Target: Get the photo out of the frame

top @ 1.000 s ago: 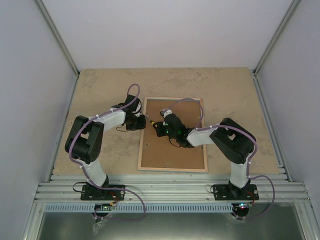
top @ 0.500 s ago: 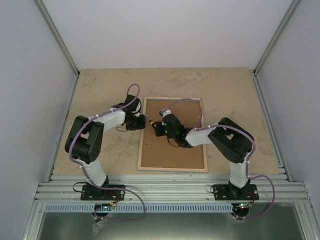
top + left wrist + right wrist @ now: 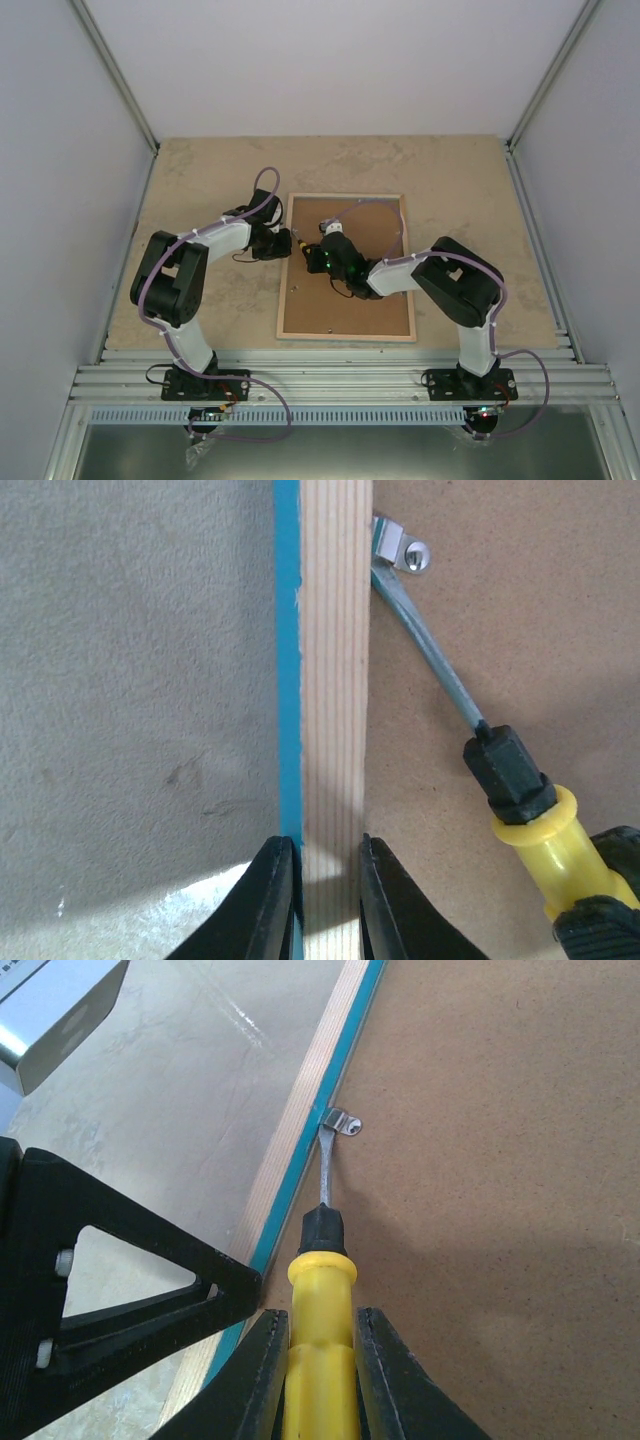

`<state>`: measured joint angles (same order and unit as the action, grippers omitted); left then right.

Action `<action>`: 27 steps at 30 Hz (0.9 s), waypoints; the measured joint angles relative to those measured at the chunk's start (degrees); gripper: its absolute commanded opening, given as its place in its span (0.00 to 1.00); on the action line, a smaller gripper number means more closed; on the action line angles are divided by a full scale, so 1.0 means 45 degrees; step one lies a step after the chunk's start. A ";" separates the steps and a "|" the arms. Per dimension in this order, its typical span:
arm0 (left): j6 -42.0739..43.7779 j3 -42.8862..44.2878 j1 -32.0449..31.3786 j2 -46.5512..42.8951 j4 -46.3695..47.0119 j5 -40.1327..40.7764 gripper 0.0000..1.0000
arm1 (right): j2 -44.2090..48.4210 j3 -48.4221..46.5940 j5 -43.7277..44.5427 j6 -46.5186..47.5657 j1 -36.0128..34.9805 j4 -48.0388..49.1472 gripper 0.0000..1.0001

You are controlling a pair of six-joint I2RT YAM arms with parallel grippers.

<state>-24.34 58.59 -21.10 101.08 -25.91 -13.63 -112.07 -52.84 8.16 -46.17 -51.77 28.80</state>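
Note:
The frame (image 3: pixel 346 336) lies face down on the table, its brown fibreboard back (image 3: pixel 375 225) up, with a pale wood rail and a turquoise outer edge (image 3: pixel 287 660). The photo is hidden under the back panel. My left gripper (image 3: pixel 322 900) is shut on the frame's left rail (image 3: pixel 335 680). My right gripper (image 3: pixel 318 1380) is shut on a yellow-handled screwdriver (image 3: pixel 322 1300). The screwdriver's blade tip rests at a small metal retaining clip (image 3: pixel 345 1123) on the back panel by the left rail; the clip also shows in the left wrist view (image 3: pixel 398 552).
The beige stone-look table (image 3: pixel 200 170) has white walls on three sides. A metal rail strip (image 3: pixel 340 385) runs along the near edge by the arm bases. The left gripper's black body (image 3: pixel 110 1250) lies close beside the screwdriver.
The right arm has slid a little left and forward across the back panel, bringing the screwdriver closer to the frame's left rail. The left arm has not moved.

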 measured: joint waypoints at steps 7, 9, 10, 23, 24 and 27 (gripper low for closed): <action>-0.0063 -0.0015 -0.0005 0.0073 0.0267 -0.0058 0.00 | -0.0170 -0.0010 0.0233 -0.0131 -0.0039 0.0355 0.01; -0.0107 -0.0015 -0.0005 0.0073 0.0311 -0.0068 0.00 | -0.0233 -0.0015 0.0301 -0.0131 -0.0039 0.0520 0.00; -0.0131 -0.0015 -0.0024 0.0073 0.0316 -0.0058 0.00 | -0.0243 -0.0019 0.0335 -0.0131 -0.0034 0.0559 0.00; -0.0243 -0.0024 -0.0287 0.0073 0.0199 -0.0257 0.00 | -0.0335 -0.0889 0.1132 -0.0078 0.0214 0.1438 0.01; -0.0248 -0.0024 -0.0287 0.0073 0.0199 -0.0253 0.00 | -0.0335 -0.0889 0.1161 -0.0063 0.0228 0.1457 0.01; -0.0253 -0.0024 -0.0287 0.0068 0.0194 -0.0238 0.00 | -0.0321 -0.0831 0.1209 0.0029 0.0253 0.1394 0.01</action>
<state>-25.47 58.48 -22.39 101.38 -25.04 -14.70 -113.51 -56.58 13.61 -46.04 -50.63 35.07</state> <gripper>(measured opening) 0.167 0.160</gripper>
